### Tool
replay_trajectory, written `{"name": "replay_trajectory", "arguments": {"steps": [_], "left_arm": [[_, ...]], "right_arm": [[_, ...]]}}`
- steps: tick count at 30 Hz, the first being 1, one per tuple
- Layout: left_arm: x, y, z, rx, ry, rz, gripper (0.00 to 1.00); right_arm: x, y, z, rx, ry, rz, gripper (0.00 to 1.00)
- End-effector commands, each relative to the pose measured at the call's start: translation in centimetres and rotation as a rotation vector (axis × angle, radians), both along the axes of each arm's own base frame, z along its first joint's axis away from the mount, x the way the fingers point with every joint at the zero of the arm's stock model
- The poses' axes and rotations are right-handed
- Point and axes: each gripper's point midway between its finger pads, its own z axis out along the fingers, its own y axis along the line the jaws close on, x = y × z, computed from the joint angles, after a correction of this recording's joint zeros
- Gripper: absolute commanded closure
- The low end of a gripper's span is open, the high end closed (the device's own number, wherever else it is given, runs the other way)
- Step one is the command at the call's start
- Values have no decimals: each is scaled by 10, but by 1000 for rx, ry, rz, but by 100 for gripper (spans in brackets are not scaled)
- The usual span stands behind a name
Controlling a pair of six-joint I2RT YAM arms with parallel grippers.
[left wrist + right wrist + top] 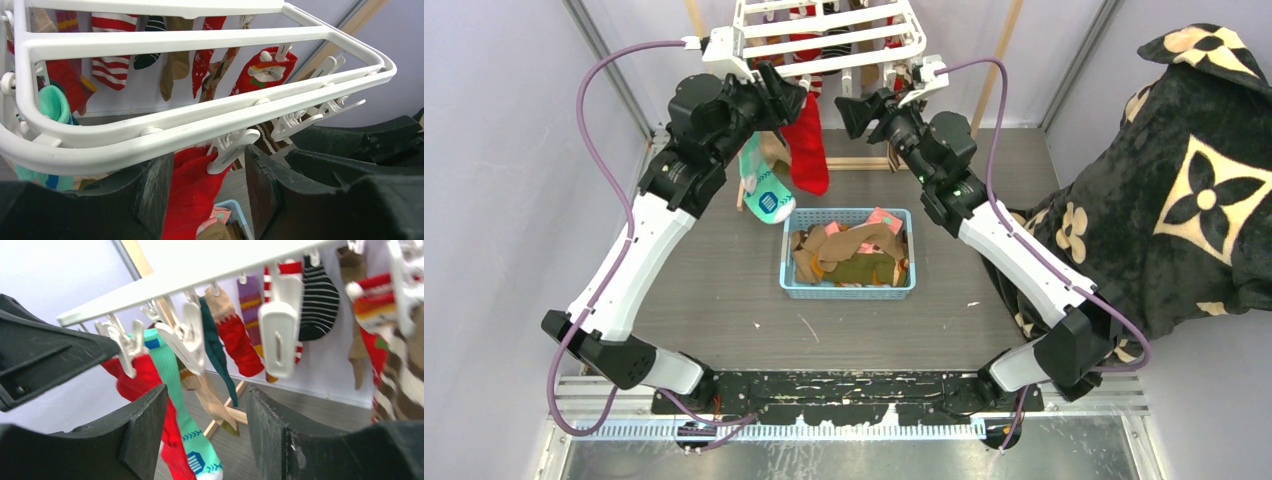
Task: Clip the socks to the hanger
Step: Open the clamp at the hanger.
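The white hanger hangs at the back, its front bar close above my left gripper. Several socks hang clipped from it. A red sock hangs from a white clip just in front of my left gripper, which is open with nothing between the jaws. A teal sock hangs beside the red one. My right gripper is open and empty below the row of clips; the red sock and teal sock hang before it. More socks lie in the basket.
A blue basket stands mid-table below the hanger. A black floral blanket is heaped on the right. A pale wooden frame stands behind the basket. Grey walls close in at left and back.
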Motion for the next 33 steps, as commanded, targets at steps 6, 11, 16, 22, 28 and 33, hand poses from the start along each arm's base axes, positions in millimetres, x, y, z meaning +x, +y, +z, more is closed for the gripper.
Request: {"name": "replay_trajectory", "arguments": {"steps": [6,11,16,22,28,33], "left_arm": [[-26,15,34,-36,-83,1,45],[-31,17,38,-44,-85,-3,46],[-39,18,40,-58,-77,-14,46],[-49,21,44,-75,-70,-28,45],[-57,22,48,-91,-70,-43,46],[-66,9,52,-123,-57,-126,45]], "right_arm": [[7,12,39,2,-134,22,41],[15,5,38,-30,-176,-47,51],[23,-6,40,0,-214,-123,59],[32,-8,36,-16,-220,-162,55],[28,-8,35,-19,-236,-154,79],[16,-1,40,-1,-251,-109,92]]}}
